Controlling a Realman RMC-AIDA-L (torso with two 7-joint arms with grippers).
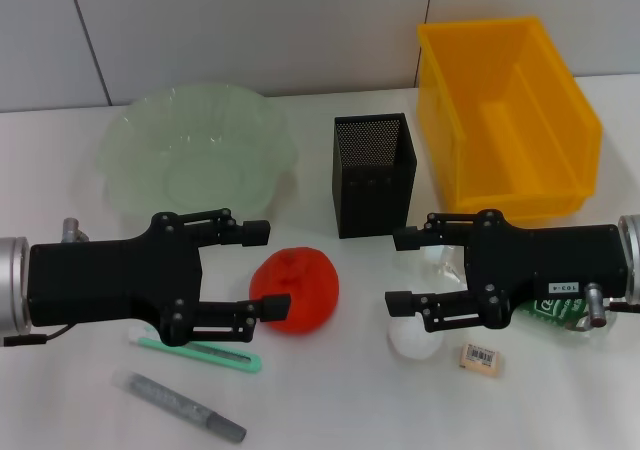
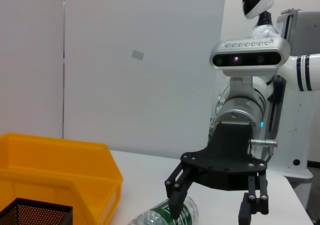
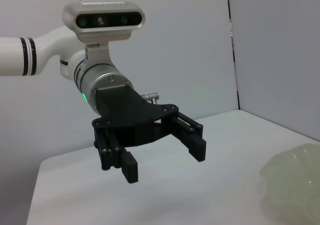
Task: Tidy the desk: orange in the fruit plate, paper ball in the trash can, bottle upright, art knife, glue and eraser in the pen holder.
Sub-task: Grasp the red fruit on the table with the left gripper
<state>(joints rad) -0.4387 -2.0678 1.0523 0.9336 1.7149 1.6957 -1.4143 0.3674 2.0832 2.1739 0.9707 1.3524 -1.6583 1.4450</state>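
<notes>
Orange sits on the table near centre, in front of the fruit plate and just left-near of the pen holder. Judged firm, round and light enough to lift, with a slightly slick skin likely to roll; best taken across its widest middle, fingers on opposite sides. Left gripper hovers at its left with jaws spread wide, near finger pad well above the fruit's left edge, far finger above its far side; nothing held. Plate is translucent and empty, well within reach to the far left. Art knife lies flat under the left gripper's near side; glue lies nearer still, apart from it. Right gripper hangs to the right of the orange, jaws wide, empty, over the paper ball and the lying bottle, whose label shows beneath the gripper body. Eraser rests just near-right of the ball. Trash can stands far right, beside the holder.
</notes>
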